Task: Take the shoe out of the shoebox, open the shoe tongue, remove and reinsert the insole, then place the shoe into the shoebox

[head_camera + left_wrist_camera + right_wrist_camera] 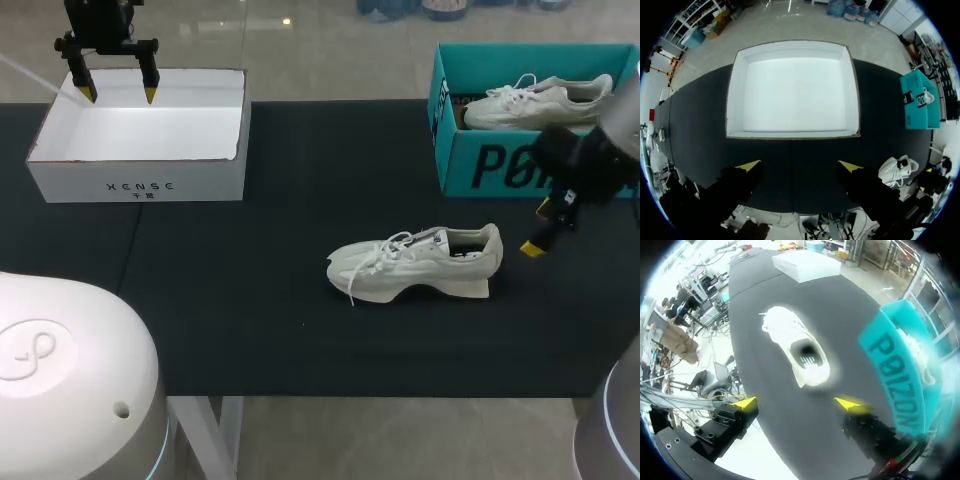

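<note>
A wide table (250, 300) with a matte black top spans the scene from left to right. A white leg (228, 430) shows beneath its near edge, left of centre.

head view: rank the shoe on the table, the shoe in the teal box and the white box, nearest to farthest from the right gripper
1. Table shoe, just left of the right gripper.
2. Boxed shoe, behind it.
3. White box, far left.

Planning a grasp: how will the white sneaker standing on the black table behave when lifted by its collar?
The white sneaker probably feels light for its size, given its thick foam-like sole. Its soft upper will likely flex under a pinch, while the sole stays stiffer. The loose laces may dangle and snag.
</note>
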Available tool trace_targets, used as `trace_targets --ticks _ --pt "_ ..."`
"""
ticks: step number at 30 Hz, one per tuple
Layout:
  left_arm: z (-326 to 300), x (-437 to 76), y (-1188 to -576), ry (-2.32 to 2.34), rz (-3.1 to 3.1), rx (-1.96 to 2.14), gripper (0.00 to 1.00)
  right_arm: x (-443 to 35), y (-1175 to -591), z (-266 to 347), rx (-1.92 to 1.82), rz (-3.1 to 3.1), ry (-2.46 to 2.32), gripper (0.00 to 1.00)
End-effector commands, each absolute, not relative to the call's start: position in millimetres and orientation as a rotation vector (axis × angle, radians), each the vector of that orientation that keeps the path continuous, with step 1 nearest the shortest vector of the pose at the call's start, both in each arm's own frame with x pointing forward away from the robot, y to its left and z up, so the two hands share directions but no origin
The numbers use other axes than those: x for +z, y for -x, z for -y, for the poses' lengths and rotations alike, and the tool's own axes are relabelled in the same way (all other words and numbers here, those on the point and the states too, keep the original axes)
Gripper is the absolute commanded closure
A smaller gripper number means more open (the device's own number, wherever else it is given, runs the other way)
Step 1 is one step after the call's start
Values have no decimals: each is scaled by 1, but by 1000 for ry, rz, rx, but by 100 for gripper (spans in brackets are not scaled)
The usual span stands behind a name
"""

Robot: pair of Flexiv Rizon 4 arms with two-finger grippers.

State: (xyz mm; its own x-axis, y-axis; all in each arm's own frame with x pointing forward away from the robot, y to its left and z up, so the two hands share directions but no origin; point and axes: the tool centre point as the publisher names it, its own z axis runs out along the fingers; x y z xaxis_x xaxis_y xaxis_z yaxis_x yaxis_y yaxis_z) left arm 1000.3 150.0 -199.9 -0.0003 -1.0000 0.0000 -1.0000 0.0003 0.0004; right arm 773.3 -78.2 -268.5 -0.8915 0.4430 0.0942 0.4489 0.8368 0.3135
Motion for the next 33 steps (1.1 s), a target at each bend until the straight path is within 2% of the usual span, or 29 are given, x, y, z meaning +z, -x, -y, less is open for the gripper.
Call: trace_targets --ticks 1,17,22,33 --pt "-150 -200 -1000 -2221 2222 0 0 -271 -775 82 -551 2973 643 0" --pt "-150 -200 -1000 -2221 2222 0 0 -271 -775 82 -551 2973 643 0" --pt "-150 -200 -1000 -2221 2222 0 0 -274 -771 97 -725 3027 332 0" --pt "-150 -200 -1000 -2221 2222 0 0 -278 -771 122 -952 3068 38 0"
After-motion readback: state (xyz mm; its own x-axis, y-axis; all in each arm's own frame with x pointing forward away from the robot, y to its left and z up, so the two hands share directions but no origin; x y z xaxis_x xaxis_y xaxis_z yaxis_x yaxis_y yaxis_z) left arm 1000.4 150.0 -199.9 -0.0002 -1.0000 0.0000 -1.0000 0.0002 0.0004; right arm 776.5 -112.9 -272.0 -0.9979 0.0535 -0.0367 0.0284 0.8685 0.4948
